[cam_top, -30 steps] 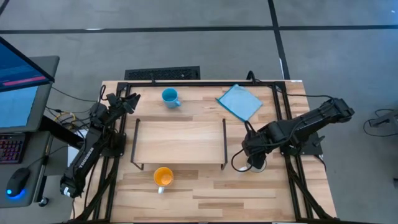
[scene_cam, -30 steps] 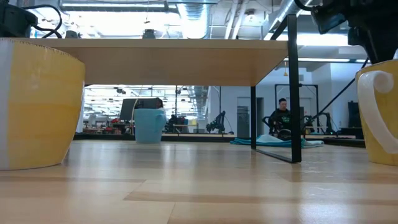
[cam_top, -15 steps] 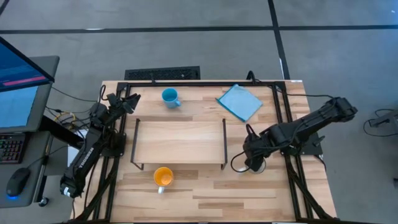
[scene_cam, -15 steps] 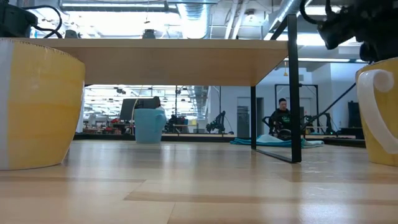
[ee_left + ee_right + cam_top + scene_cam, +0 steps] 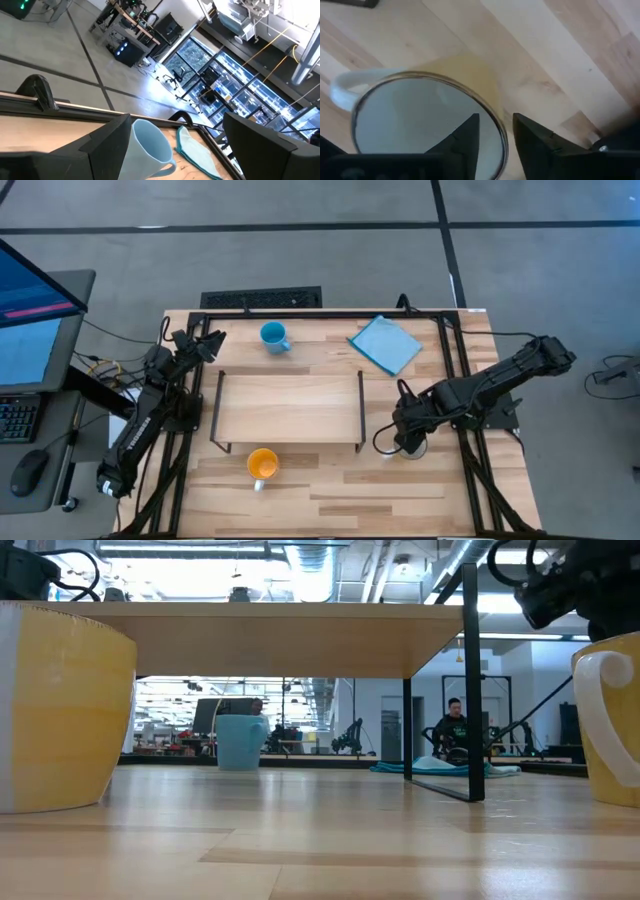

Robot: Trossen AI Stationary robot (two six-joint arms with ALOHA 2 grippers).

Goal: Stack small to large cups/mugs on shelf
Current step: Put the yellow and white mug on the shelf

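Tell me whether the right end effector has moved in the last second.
Yes. In the high view the right end effector has shifted slightly away from the shelf toward the table's near edge, settling over the yellow mug, its fingers straddling the rim.

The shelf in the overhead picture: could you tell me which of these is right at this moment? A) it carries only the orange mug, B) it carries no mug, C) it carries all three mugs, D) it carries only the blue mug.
B: the shelf is bare on top; the blue mug stands behind it, the orange mug in front, the yellow mug to its right under the right gripper.
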